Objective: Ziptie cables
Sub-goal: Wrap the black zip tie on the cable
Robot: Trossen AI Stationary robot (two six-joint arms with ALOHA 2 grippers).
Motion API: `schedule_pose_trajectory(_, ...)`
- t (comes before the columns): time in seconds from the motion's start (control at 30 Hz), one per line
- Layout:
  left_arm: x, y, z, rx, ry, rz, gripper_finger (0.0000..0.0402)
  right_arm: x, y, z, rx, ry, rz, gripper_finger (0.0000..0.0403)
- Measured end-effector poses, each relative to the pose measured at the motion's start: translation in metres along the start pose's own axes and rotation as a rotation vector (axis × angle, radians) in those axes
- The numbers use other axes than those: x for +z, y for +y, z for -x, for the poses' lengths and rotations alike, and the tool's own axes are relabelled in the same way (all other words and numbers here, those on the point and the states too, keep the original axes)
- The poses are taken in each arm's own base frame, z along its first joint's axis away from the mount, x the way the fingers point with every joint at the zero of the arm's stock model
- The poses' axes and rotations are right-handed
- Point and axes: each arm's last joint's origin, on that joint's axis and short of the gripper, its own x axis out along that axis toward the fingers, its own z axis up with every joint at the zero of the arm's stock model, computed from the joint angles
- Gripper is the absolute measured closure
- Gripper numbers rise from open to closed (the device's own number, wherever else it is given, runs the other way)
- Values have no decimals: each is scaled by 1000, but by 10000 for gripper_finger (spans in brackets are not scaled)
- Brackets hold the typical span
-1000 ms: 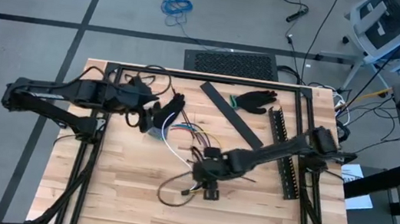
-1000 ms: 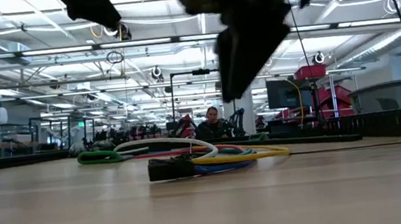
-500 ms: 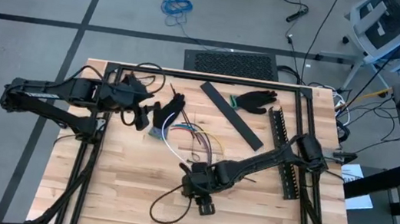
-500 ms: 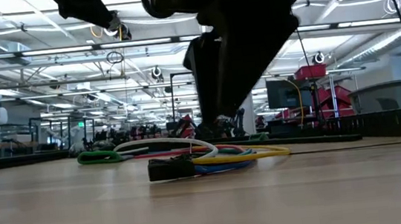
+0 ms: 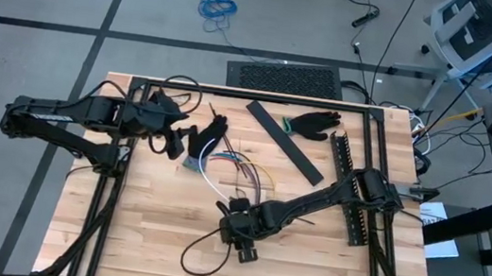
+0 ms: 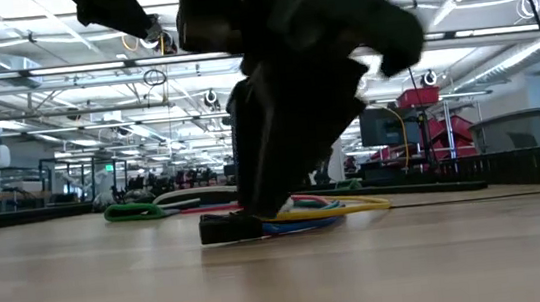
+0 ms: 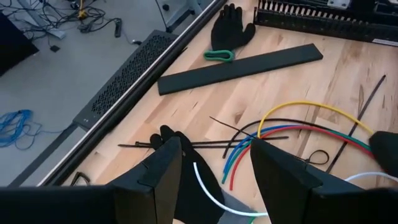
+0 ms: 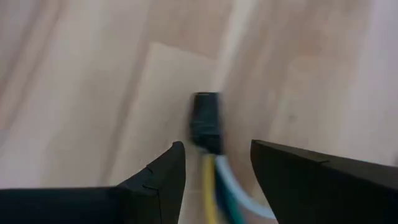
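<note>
Nearest the front edge of the table [image 5: 147, 239], low in the centre of the high view, the right gripper [image 5: 242, 242] is seen hovering over the black connector [image 8: 205, 121] that ends the cables [image 5: 237, 170]; in the right wrist view its fingers [image 8: 155, 177] stand parted, one on either side of the connector and the yellow, white and green wires running from it, with nothing yet clamped. In the low view the same connector is shown lying flat on the wood at centre frame, the gripper's dark bulk hanging just above it, a detail the overhead picture cannot give. The cables are judged light, limp and springy, likely to splay if lifted by one strand, so the stiff connector, or the bunched wires just behind it, is thought the soundest place to be gripped. Further back, centre-left of the high view, the left gripper [image 5: 190, 142] is found at the other end of the bundle; the left wrist view shows its fingers apart and empty, with a white wire [image 7: 208, 190] lying well below them, over a glove. Only that view shows plainly the thin black zip ties [image 7: 249, 134] lying under the fanned coloured wires, and beyond them the flat black strip [image 7: 242, 65] and the black glove [image 7: 231, 31].
</note>
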Motion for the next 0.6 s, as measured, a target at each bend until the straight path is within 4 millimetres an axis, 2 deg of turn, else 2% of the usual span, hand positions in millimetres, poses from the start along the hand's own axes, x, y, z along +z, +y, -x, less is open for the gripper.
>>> schedule_pose_trajectory(0.2, 0, 0, 0, 1, 0, 23, 212, 1, -12, -2, -7, -6, -33, 227)
schedule_pose_trajectory(0.37, 0, 0, 0, 1, 0, 18, 212, -1, -9, -2, 64, 20, -28, 227)
schedule_pose_trajectory(0.6, 0, 0, 0, 2, 2, 15, 212, -6, -9, -18, 57, 47, -37, 241)
